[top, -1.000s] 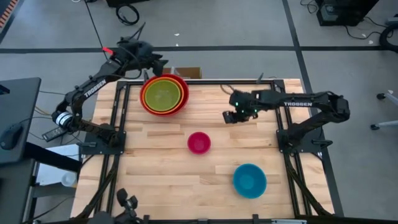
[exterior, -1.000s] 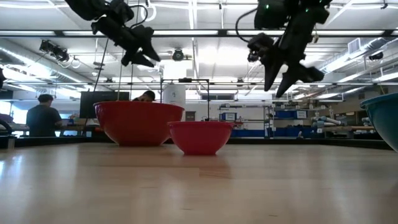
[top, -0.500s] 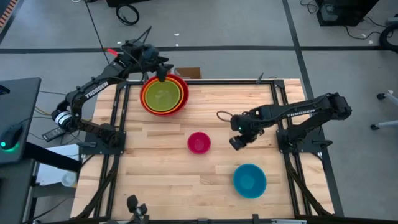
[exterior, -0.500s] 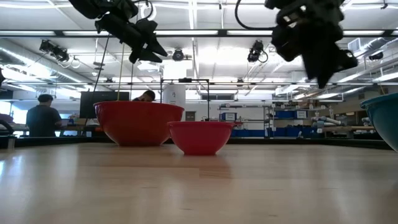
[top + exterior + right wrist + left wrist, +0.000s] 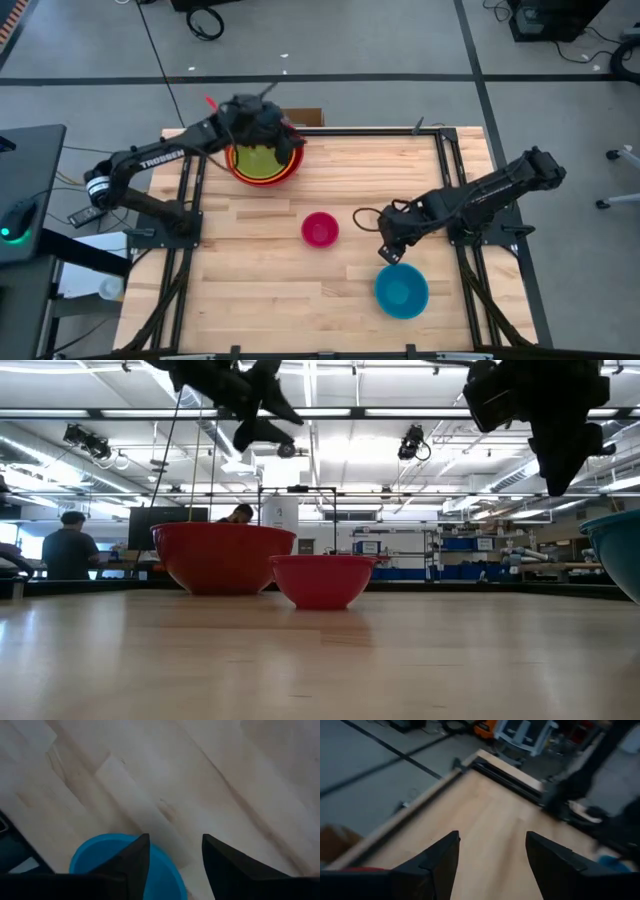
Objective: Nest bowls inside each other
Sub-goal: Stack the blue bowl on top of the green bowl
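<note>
A red bowl [image 5: 222, 557] stands at the table's far left with an orange bowl [image 5: 291, 163] and a green bowl [image 5: 262, 160] nested in it. The small pink bowl [image 5: 320, 229] sits on its base near the table's middle. The blue bowl [image 5: 402, 290] sits near the front right. My left gripper [image 5: 284, 132] hangs open above the far rim of the nested bowls, clear of them. My right gripper [image 5: 389, 254] points steeply down, open, above the table just beyond the blue bowl's [image 5: 120, 865] far rim, with nothing between its fingers.
Bare wooden tabletop [image 5: 260, 270] lies around the pink and blue bowls. Black frame rails [image 5: 196, 200] run along the table's left, right and far sides. People stand at desks in the room behind [image 5: 70, 545].
My left gripper has swung from beyond the table's far-left corner toward the right, and now hangs over the nested bowls. My right gripper has swung from the far right toward the near edge, arriving just above the blue bowl, and has turned as it went. No bowl has moved.
</note>
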Available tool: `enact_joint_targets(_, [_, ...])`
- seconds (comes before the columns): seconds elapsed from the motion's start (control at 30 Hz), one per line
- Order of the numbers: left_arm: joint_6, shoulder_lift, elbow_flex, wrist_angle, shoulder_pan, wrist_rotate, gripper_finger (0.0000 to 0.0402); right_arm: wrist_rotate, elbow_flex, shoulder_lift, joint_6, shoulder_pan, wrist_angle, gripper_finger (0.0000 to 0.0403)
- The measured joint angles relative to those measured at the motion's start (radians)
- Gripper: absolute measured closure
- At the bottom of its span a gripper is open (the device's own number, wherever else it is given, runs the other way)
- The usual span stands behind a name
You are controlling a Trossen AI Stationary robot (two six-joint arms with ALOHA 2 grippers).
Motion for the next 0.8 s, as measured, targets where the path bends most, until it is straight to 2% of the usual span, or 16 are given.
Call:
enact_joint_targets(0.13, [-0.096, 0.000, 0.000, -0.022, -0.141, -0.053, 0.0171, 0.042, 0.000, 0.000, -0.022, 0.025, 0.002, 0.0204])
enact_joint_targets(0.33, [-0.191, 0.000, 0.000, -0.127, -0.348, -0.222, 0.0171, 0.117, 0.000, 0.014, 0.021, 0.032, 0.002, 0.0193])
enact_joint_targets(0.4, [-0.228, 0.000, -0.001, -0.178, -0.420, -0.289, 0.0171, 0.093, 0.000, 0.029, 0.018, 0.027, 0.003, 0.0192])
enact_joint_targets(0.47, [-0.269, 0.000, -0.001, -0.215, -0.491, -0.352, 0.0171, 0.022, 0.000, 0.043, -0.012, 0.032, 0.005, 0.0192])
enact_joint_targets(0.57, [-0.325, 0.000, -0.001, -0.250, -0.588, -0.445, 0.0171, -0.044, 0.000, 0.059, -0.055, 0.084, 0.005, 0.0192])
enact_joint_targets(0.8, [-0.457, 0.000, -0.003, -0.312, -0.739, -0.634, 0.0171, 0.019, -0.011, 0.086, -0.044, 0.184, -0.023, 0.0192])
